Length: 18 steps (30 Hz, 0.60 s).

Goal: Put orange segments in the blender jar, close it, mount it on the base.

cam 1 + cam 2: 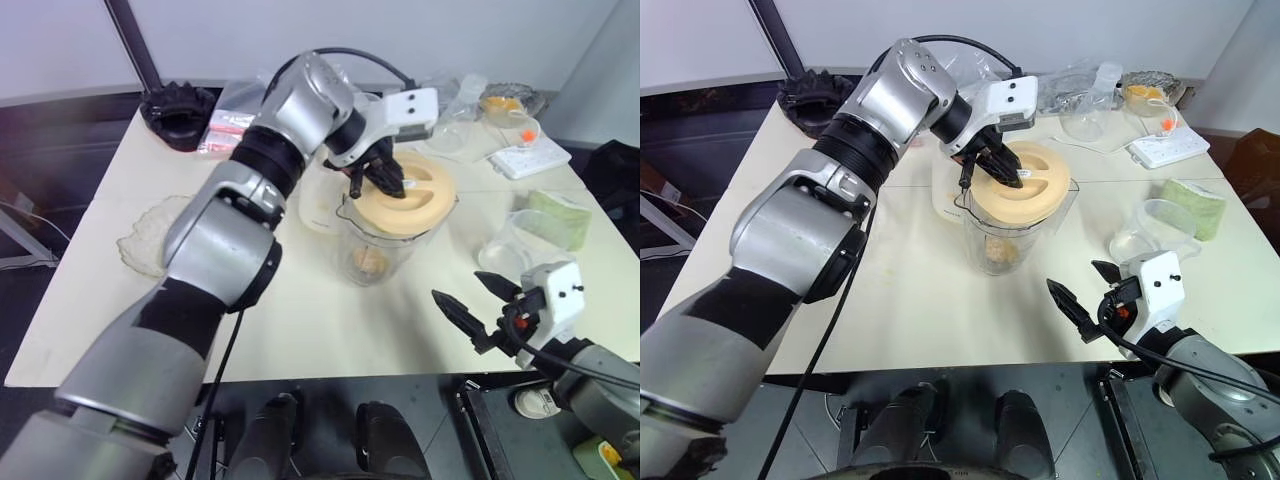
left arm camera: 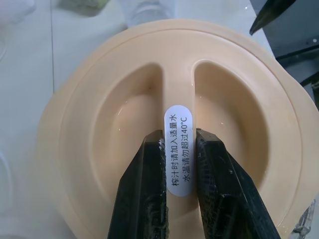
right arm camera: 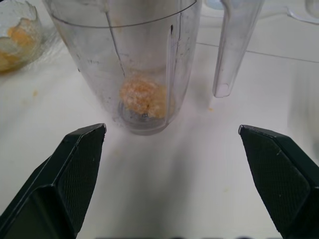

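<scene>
Our left end effector [image 1: 992, 172] pinches the lid [image 1: 1020, 190] by its ridge over the blender jar [image 1: 1015, 235] to close it; our right end effector [image 1: 1088, 290] waits wide open.

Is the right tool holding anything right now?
No. The right tool stands wide open with only bare table between its fingers, short of the blender jar.
</scene>
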Available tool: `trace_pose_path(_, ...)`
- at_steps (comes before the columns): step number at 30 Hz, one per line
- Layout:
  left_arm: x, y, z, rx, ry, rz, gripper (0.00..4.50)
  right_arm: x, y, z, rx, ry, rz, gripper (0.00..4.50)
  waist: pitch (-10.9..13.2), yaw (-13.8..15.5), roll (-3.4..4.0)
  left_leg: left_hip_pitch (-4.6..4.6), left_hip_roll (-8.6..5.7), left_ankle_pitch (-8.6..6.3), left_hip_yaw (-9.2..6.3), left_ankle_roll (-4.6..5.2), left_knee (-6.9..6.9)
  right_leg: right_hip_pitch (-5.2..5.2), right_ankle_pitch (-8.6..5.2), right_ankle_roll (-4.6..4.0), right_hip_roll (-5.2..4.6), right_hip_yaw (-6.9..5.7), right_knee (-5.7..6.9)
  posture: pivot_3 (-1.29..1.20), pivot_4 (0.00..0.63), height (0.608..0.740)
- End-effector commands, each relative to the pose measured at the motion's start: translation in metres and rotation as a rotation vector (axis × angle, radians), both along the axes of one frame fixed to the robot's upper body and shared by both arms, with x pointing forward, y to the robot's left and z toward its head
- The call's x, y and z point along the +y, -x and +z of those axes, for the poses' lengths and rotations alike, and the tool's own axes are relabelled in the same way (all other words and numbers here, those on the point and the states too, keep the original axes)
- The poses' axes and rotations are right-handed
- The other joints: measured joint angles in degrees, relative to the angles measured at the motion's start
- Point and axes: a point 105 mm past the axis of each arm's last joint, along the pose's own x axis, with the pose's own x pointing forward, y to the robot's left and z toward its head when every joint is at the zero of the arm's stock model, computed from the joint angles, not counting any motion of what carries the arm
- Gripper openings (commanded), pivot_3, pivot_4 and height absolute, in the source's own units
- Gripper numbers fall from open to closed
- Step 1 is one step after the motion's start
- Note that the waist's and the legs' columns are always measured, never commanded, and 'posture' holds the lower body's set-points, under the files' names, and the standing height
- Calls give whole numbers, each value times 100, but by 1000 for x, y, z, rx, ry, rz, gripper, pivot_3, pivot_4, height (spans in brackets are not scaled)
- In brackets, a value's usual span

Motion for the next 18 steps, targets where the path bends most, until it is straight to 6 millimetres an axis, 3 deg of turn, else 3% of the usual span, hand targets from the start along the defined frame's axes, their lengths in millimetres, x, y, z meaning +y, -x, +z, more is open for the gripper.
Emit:
trace_pose_path(1,-2,2,1,-45,-26,-30,243,6,3,7,-41,-1,9,4500,-1,32,1,0,1,0,0,0,-1,0,0,0,1,0,0,0,150,740)
trace_pose_path(6,-3,8,-10,9,-49,-62,243,4,-3,5,-47,7,-11,4500,-2,48,2,6,1,0,0,0,4,8,0,0,1,0,1,0,150,740)
trace_pose_path(14,5,9,-9,6,-73,-90,243,2,-10,-1,-50,14,-31,4500,-3,50,4,7,-1,0,-1,0,6,10,0,0,1,0,-1,0,150,740)
trace_pose_path(18,7,6,-22,17,-86,-69,243,1,-23,-19,-21,43,-28,4500,-4,38,5,9,1,0,-1,0,6,11,0,0,3,0,0,0,150,740)
